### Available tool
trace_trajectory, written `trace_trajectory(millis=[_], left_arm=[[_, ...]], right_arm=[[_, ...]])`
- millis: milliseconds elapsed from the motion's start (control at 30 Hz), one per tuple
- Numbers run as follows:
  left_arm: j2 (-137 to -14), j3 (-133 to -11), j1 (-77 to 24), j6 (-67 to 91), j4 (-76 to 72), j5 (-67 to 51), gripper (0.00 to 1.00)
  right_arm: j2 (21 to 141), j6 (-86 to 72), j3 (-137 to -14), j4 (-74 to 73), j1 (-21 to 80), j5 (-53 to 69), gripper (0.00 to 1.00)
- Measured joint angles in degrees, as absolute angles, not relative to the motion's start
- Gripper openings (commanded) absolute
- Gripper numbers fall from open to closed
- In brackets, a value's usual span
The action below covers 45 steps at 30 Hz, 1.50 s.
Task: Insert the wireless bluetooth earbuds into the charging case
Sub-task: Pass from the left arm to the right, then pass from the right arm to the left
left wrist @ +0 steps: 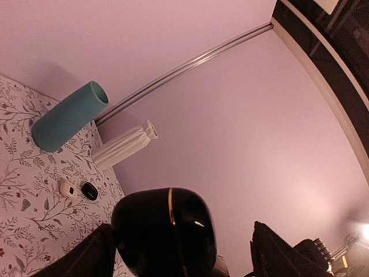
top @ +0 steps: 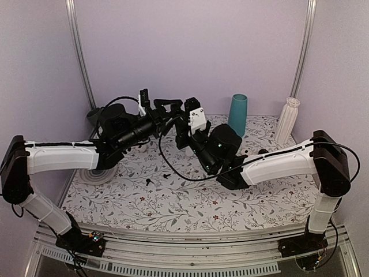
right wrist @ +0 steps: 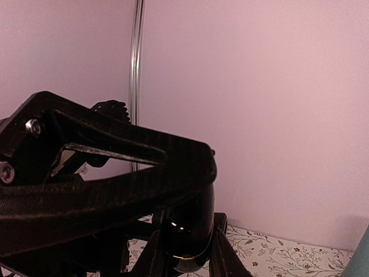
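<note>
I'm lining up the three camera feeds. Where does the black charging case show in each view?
Top external: cannot be made out, lost in the black hardware at upper centre.
Left wrist: charging case at bottom centre, large, gold seam showing.
Right wrist: bottom centre, a glossy black patch under a dark bar.
Shared landmark: the teal cup, in all three views.

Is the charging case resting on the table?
No, the right gripper holds the charging case in the air, above the table.
</note>
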State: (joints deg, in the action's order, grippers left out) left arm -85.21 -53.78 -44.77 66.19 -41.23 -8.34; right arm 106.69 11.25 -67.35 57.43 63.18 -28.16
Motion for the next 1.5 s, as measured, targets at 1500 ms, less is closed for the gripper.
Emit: trace_trajectory(millis=[1500], left_arm=[[-77.6, -55.4, -33.1, 20.9, -11.0, -25.2, 0.88]], right_arm=[[81.2, -29.3, -63.4, 20.6, 41.2, 8.2, 0.03]])
